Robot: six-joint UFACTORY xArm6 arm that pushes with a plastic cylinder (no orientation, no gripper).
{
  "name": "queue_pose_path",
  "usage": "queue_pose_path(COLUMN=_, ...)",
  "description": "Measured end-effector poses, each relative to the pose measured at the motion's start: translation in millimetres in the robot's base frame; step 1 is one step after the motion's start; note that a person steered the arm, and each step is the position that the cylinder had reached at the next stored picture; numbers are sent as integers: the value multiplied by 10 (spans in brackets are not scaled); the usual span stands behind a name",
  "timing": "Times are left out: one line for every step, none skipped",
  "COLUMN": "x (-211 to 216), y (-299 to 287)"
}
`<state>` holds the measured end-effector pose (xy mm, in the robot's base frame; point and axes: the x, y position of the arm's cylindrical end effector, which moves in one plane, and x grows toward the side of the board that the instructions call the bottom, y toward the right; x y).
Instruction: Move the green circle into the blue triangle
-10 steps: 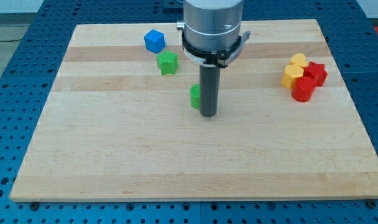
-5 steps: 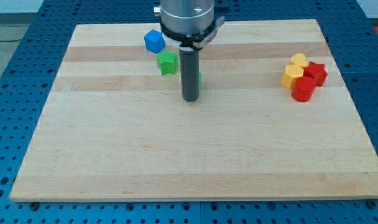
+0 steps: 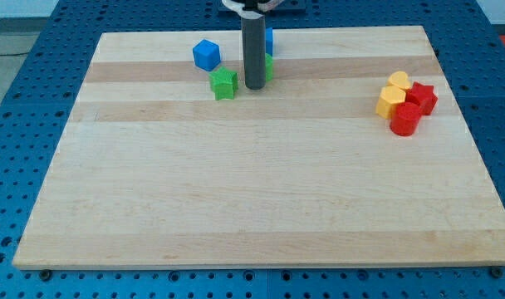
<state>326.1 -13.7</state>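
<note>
Camera view gives me the wooden bench (image 3: 261,199) from above and in front, sitting on a blue perforated base (image 3: 20,100). My tip (image 3: 254,86) rests on the bench near the view's top, a little left of centre. This rig carries no fingers at all, only the straight dark rod (image 3: 254,50), so I have no open or closed state to report.

Just behind the rod, on its right edge, I see a sliver of green: the green circle (image 3: 270,68), mostly hidden, touching or nearly touching the rod. Above it a sliver of blue peeks out, the blue triangle (image 3: 269,38), whose shape I cannot confirm because the rod covers most of it. The two slivers sit close together; I cannot tell whether they touch.

Left of my tip, just beside it, sits a green star-like block (image 3: 224,83), and further up-left a blue block (image 3: 206,55) with angled faces. Well apart at the view's right lies a tight cluster: two yellow blocks (image 3: 392,93) and two red blocks (image 3: 412,110), touching one another.
</note>
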Motion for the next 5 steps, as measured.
queue_pose_path(x=-220, y=0)
queue_pose_path(x=-377, y=0)
queue_pose_path(x=-376, y=0)
queue_pose_path(x=-79, y=-4)
queue_pose_path(x=384, y=-292)
